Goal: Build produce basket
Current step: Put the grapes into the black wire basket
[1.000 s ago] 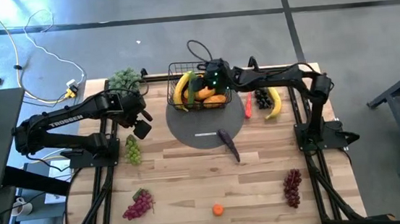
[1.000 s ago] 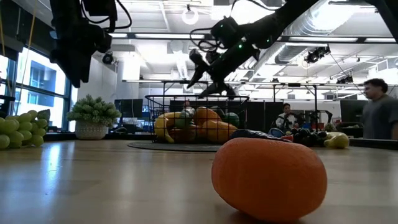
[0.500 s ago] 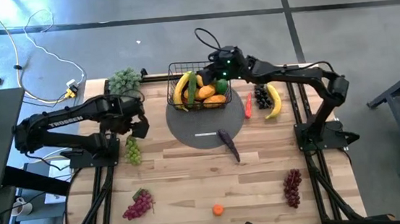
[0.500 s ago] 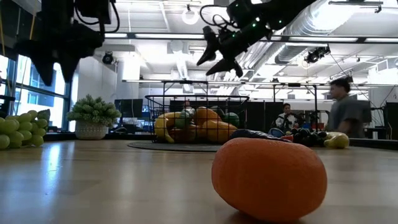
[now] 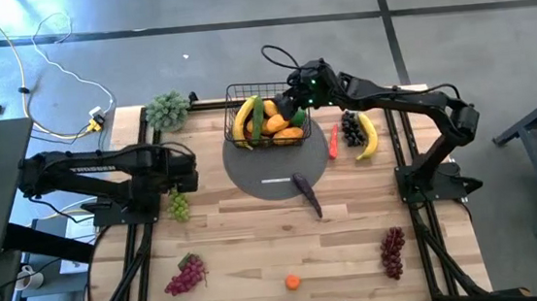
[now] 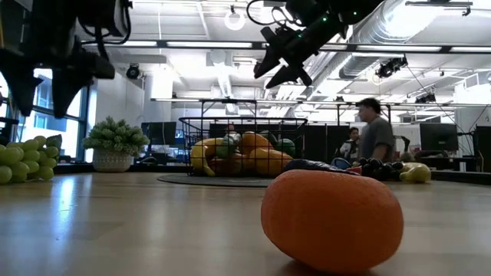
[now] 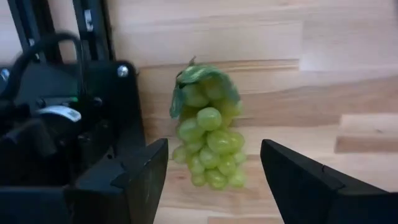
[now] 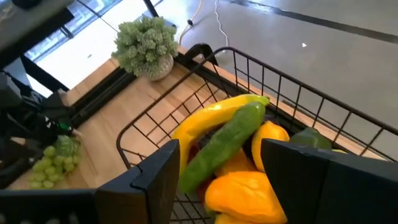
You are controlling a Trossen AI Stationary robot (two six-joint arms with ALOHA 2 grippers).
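Note:
The black wire basket stands on the round grey mat and holds a banana, a cucumber and orange mangoes. My right gripper hangs open and empty above the basket's right side; it also shows in the low view. My left gripper is open and empty, pointing down above a bunch of green grapes that lies on the table by the left edge. In the left wrist view its fingers stand on either side of the bunch, well above it.
Loose on the table: an eggplant, a red chili, dark grapes, a banana, red grapes, pink-purple grapes and an orange fruit. A leafy bush stands at the far left. People move in the room behind.
My right gripper has risen from the basket's top, staying open. My left gripper has moved toward the table's left and near edges until it hangs over the green grapes, still open.

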